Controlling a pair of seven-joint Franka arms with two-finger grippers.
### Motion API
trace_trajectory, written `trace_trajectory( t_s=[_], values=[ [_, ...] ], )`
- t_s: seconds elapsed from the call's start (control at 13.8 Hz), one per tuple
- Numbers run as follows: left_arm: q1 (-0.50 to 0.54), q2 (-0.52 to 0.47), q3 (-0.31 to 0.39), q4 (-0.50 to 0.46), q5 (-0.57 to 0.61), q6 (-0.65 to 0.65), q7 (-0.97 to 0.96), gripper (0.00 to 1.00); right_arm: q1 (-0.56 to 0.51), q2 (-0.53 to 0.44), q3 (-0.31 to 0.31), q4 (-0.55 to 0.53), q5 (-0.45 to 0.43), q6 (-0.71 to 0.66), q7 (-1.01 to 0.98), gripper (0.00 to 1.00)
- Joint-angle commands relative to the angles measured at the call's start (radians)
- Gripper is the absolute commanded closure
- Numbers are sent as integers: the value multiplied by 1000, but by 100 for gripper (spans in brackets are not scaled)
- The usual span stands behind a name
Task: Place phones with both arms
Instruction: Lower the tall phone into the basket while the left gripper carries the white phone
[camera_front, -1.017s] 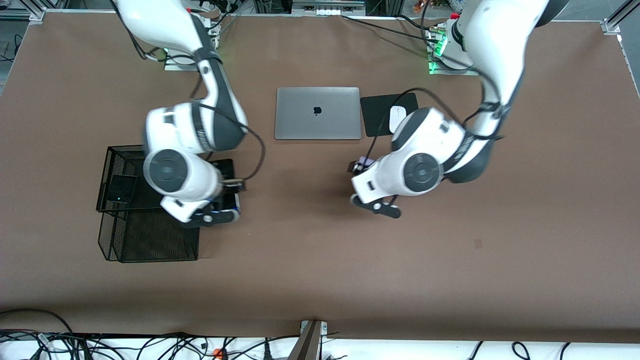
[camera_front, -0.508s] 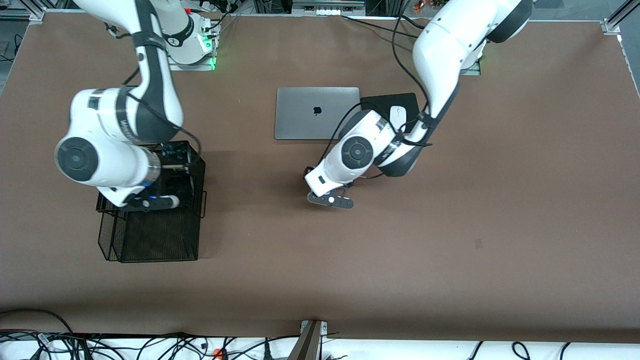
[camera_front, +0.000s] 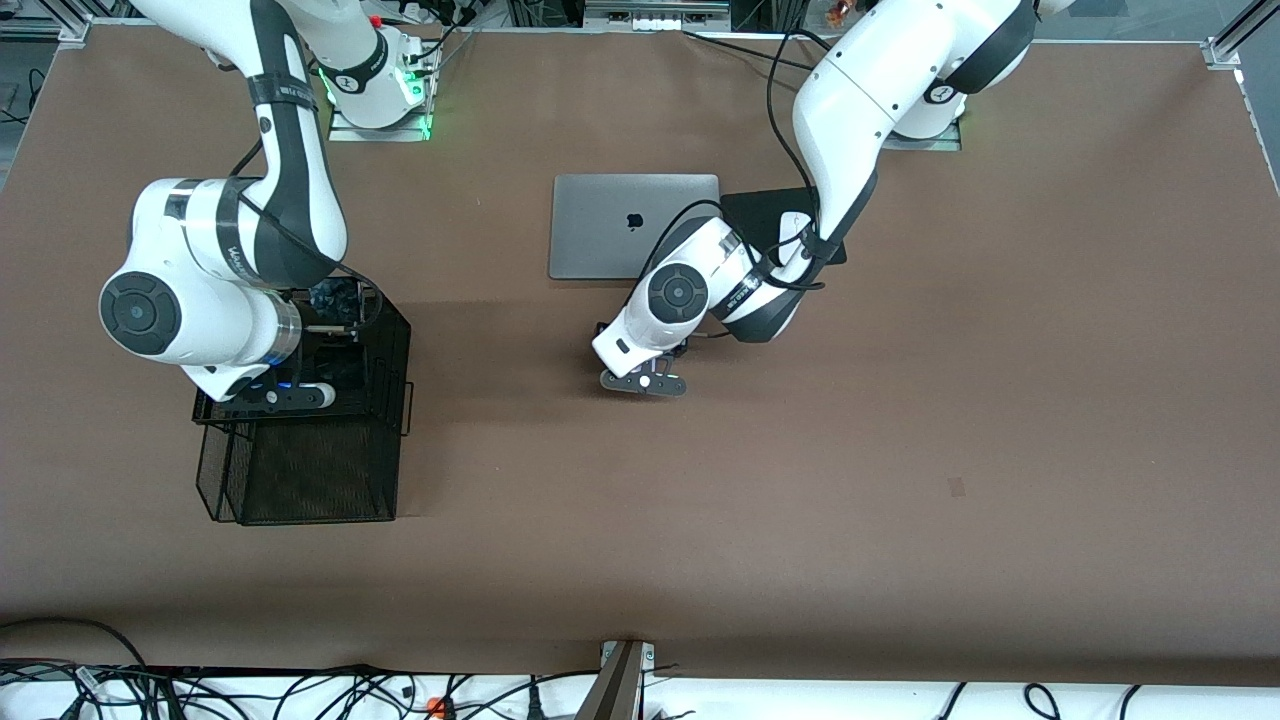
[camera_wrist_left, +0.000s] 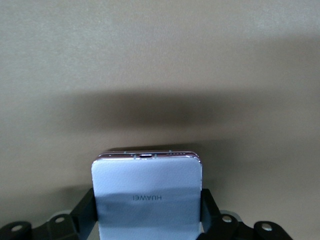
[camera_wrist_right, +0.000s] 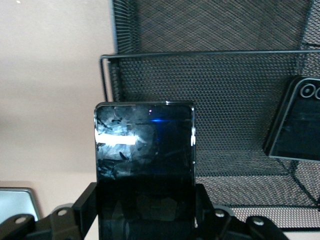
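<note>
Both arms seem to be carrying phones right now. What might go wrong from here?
The right gripper holds the long black phone over the mesh tray, where the small black phone already lies; it might land on that. The left gripper pinches only the lavender phone's end, so it could slip.

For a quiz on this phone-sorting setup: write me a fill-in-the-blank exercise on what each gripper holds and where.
1. The right gripper is shut on the long ____ phone.
2. It holds that phone over the black mesh ____.
3. The left gripper clamps the lavender-white phone over the bare ____ table.
4. Already in the mesh tray lies a small ____ phone.

Missing words: black; tray; brown; black
</note>
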Motion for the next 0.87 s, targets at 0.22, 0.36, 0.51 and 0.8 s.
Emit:
trace_trajectory(
  t_s=[0.22,0.36,0.51,0.8],
  values=[
    [-4,-10,8,-10,14,19,-16,0,14,-29,-30,-48,-30,64,3,100],
    [21,-75,6,-28,14,-62,-20,0,13,-20,-40,-51,-30,84,3,100],
    [48,-157,8,-27,14,-195,-16,0,11,-8,-43,-50,-30,104,3,100],
    [126,-351,8,-17,14,-427,-13,0,10,9,-42,-48,-27,125,4,100]
  ],
)
